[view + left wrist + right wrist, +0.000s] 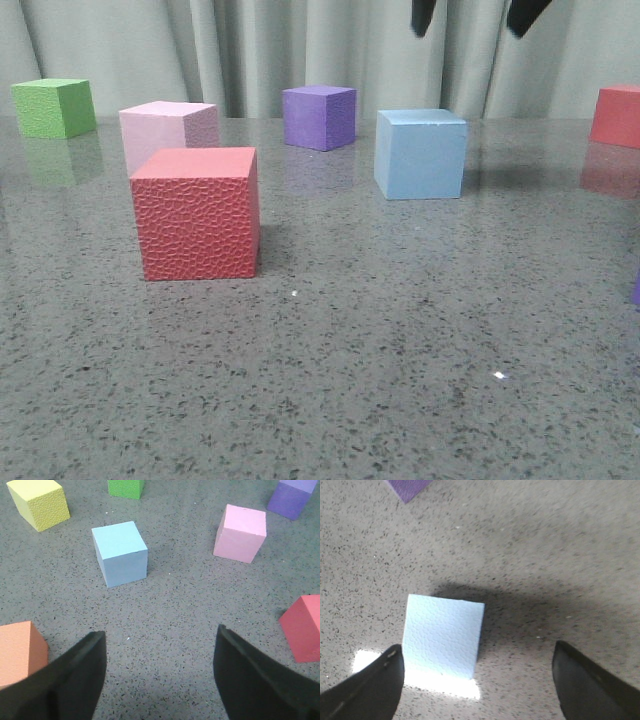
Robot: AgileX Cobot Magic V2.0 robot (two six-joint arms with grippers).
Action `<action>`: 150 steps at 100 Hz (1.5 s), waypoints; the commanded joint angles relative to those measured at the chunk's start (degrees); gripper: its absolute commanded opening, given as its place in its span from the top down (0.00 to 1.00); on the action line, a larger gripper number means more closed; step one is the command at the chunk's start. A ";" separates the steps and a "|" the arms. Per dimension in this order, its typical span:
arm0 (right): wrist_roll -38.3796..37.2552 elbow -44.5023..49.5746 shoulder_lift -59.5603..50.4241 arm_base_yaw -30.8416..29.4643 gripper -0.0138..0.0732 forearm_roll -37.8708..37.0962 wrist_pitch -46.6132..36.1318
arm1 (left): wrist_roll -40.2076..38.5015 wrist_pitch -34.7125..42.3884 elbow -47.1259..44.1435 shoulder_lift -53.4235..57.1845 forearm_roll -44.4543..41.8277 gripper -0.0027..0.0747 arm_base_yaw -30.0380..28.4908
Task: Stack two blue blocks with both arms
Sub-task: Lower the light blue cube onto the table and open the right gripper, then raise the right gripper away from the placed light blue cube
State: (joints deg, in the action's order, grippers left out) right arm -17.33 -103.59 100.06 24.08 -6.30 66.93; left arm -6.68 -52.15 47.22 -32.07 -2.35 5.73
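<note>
At centre right of the front view, one blue block rests on the speckled stone table; the second blue block sits apart. Neither is lifted or stacked. Left gripper and right gripper are released, empty. Blocks are matte, finely textured foam cubes

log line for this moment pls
phase: approach | left gripper: open, empty, above table | right gripper: open over blue block | stacked: no
</note>
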 commanded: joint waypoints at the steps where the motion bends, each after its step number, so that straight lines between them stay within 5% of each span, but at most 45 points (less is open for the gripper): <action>1: 1.16 -0.63 -5.17 -0.27 0.15 -2.94 -1.55 | 0.09 3.46 1.82 -0.64 0.48 0.40 -0.23; 74: 4.22 37.78 -41.52 -18.15 0.15 -4.75 -11.62 | 0.09 3.46 1.82 -0.64 0.48 0.40 -0.23; 114: 4.24 50.31 -56.77 -18.86 0.15 -4.73 -11.72 | 0.09 3.46 1.82 -0.64 0.48 0.40 -0.23; 150: 4.24 53.68 -59.43 -18.86 0.15 -3.91 -11.83 | 0.09 3.96 1.82 -0.64 0.48 0.40 -0.23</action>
State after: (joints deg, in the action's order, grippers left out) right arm -13.64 -48.58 40.88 5.55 -9.59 58.22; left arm -6.68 -52.15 47.22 -32.07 -2.35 5.73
